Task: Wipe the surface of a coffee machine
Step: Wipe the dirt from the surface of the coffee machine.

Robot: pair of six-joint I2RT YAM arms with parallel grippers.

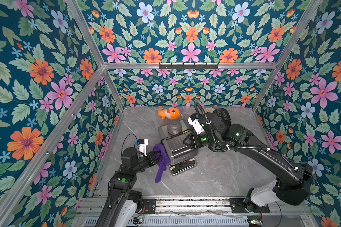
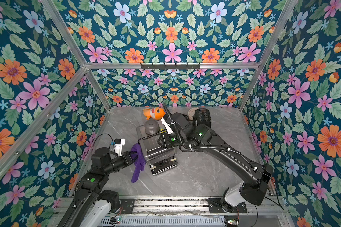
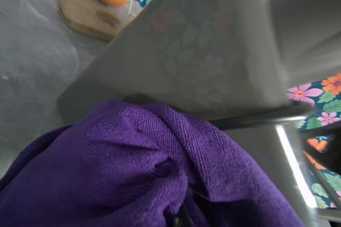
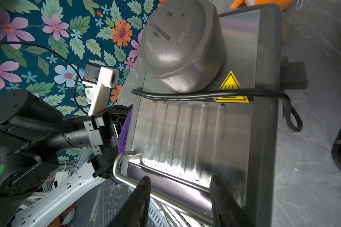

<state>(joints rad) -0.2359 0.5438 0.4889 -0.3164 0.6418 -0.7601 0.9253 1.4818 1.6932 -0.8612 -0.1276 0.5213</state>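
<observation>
Gripping purple cloth, left hand seemingly touches the coffee machine.

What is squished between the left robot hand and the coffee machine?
The purple cloth. The left gripper, shut on it, holds it against the coffee machine's side, as seen in the right wrist view and both top views.

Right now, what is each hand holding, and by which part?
The left hand is shut on the purple cloth by its bunched upper end. The right hand is part open over the top of the coffee machine, holding nothing.
</observation>
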